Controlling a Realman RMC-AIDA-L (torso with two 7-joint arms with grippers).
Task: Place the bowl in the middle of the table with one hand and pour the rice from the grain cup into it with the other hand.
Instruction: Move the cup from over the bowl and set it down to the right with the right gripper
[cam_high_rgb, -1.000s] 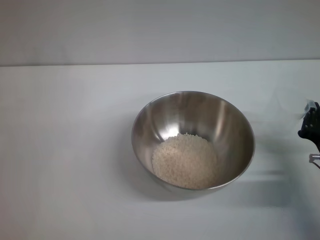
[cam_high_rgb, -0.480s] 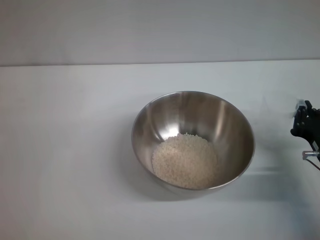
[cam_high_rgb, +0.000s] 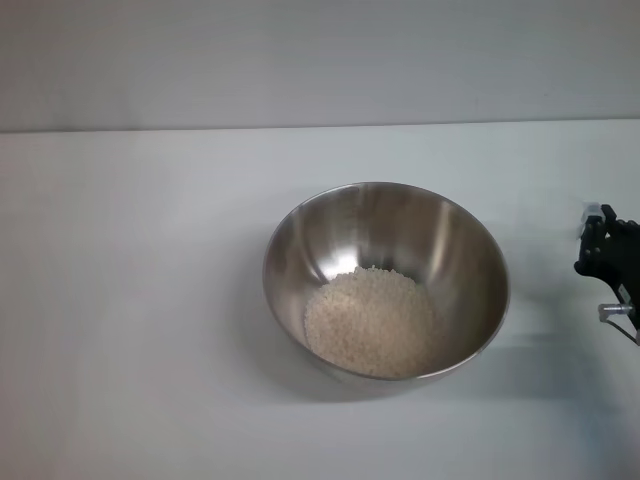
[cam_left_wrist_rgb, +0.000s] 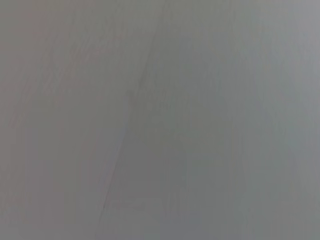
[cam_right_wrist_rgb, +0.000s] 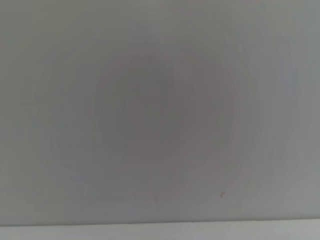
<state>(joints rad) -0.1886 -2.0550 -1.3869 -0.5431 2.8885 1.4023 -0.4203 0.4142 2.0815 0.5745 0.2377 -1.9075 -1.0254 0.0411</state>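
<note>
The steel bowl (cam_high_rgb: 386, 280) stands on the white table (cam_high_rgb: 140, 300), a little right of the middle. A pale heap of rice (cam_high_rgb: 370, 322) lies in its bottom, toward the near side. My right gripper (cam_high_rgb: 606, 255) shows only as a dark shape at the right edge of the head view, apart from the bowl and level with its rim. The grain cup is faintly visible, held in that gripper. My left gripper does not show in any view. Both wrist views show only a plain grey surface.
The table's far edge meets a grey wall (cam_high_rgb: 320, 60) behind the bowl. Bare tabletop spreads to the left of the bowl and in front of it.
My right gripper has crept leftward from the right edge, a little further into the head view. The bowl and the rice have not moved.
</note>
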